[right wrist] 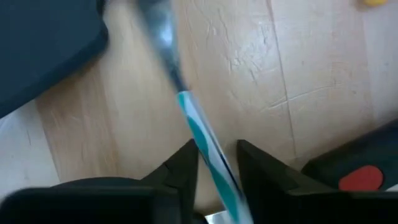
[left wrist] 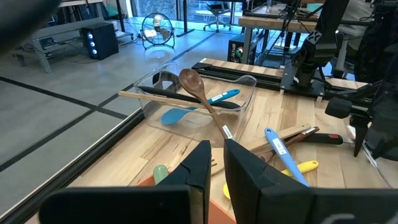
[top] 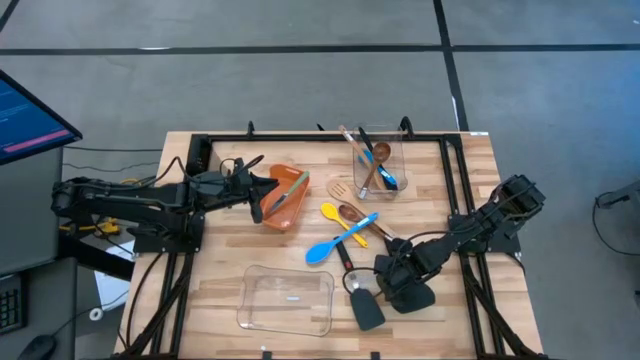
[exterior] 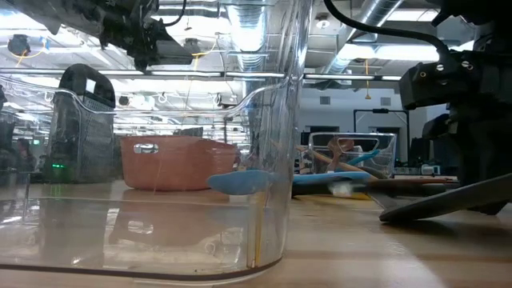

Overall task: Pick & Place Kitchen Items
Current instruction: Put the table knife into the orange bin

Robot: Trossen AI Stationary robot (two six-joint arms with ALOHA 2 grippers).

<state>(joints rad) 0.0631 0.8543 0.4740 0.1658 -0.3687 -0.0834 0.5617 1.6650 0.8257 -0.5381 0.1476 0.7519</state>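
Fingers of your right gripper (right wrist: 214, 168) straddle a slim teal-striped, metal-tipped tool (right wrist: 202, 140) lying on the near-right wood-grain table (right wrist: 298, 68), not yet clamped; a flat black spatula (top: 366, 306) lies just left. Your left gripper (left wrist: 214, 165) hovers shut above the orange bin (top: 283, 197).

The pale wooden surface (top: 230, 270) carries an orange bin (top: 284, 198) at its left-centre, a clear container (top: 380, 160) at the far edge and a second clear container (top: 287, 300) at the near edge. Loose utensils lie between them — a blue spoon (top: 338, 241), a yellow spoon (top: 342, 221), a wooden turner (top: 342, 191) — with a black spatula (top: 364, 305) nearer the front.
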